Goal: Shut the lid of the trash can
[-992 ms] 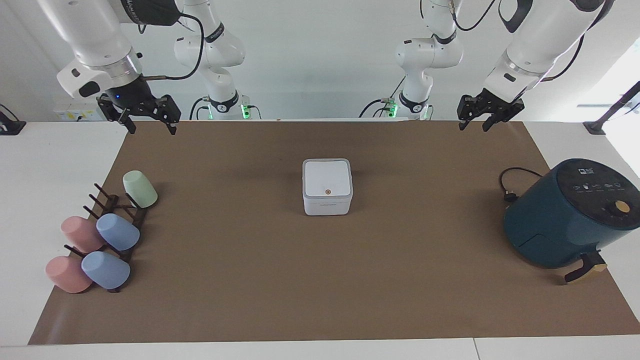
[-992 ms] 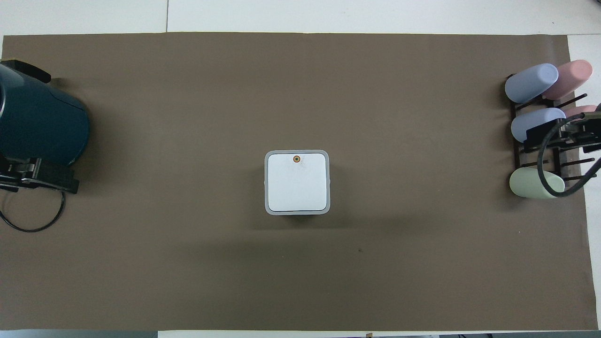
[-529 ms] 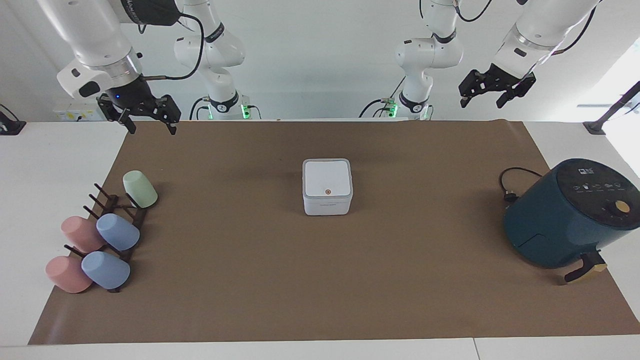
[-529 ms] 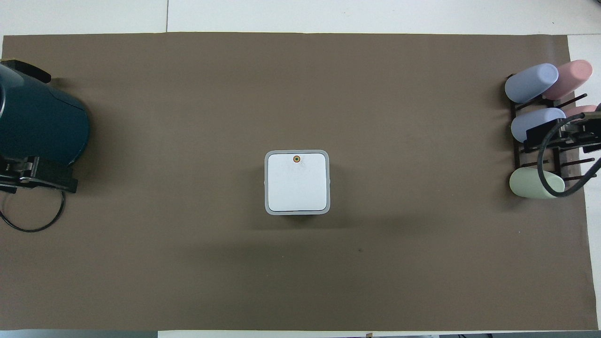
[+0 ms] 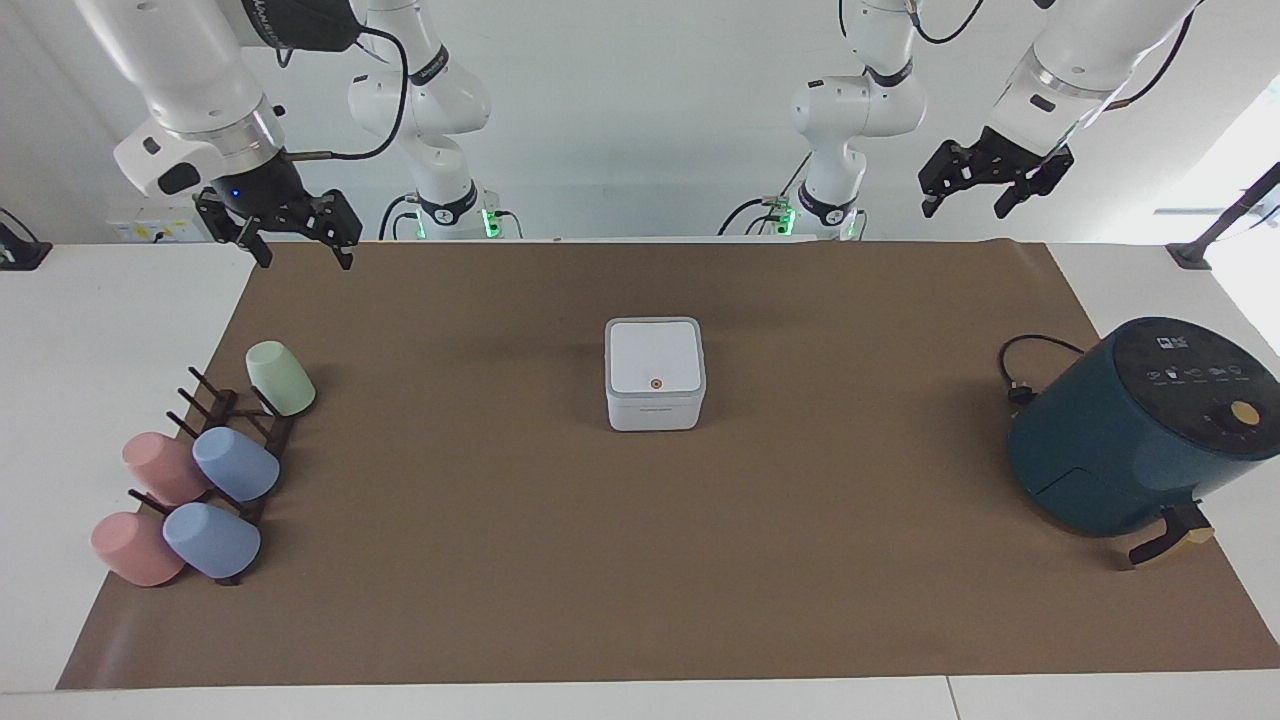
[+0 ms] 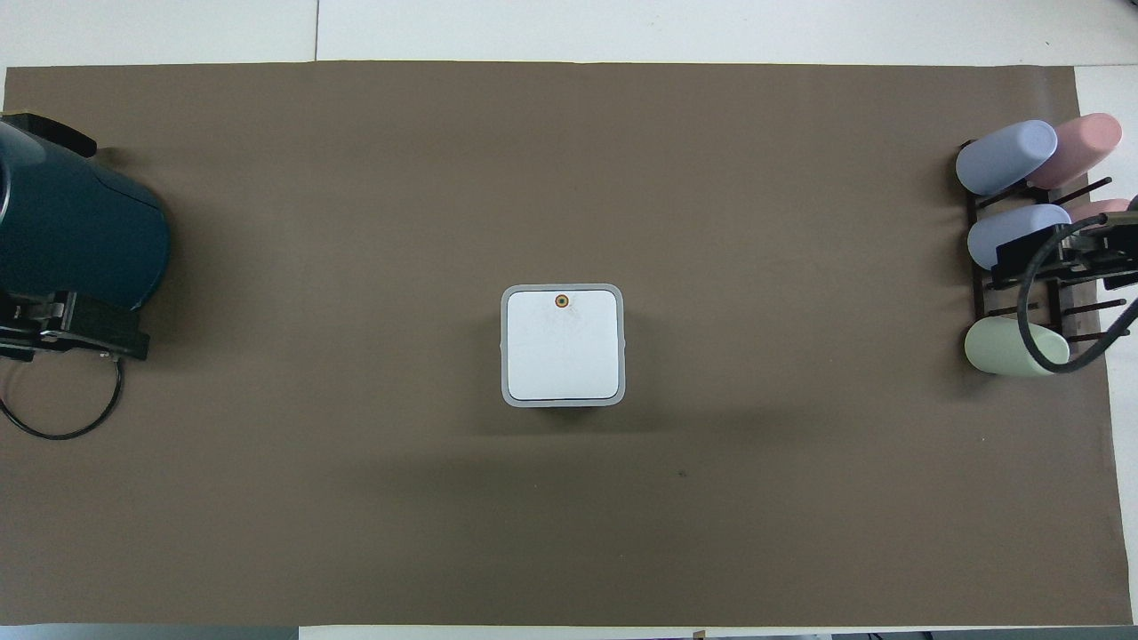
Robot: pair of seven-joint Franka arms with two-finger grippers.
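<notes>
Jaws on both sides stand spread and carry nothing, as we read them: the left gripper hangs high over the surface edge nearest the robots, toward the air fryer; the right gripper waits above the mat corner near the cup rack. We find the trash can mid-mat, well apart from both, its lid lying flat and flush, so we judge it already closed. Risk now is a needless press tipping or sliding the light bin. Its contents are hidden. Five cups lie tilted on the rack pegs.
</notes>
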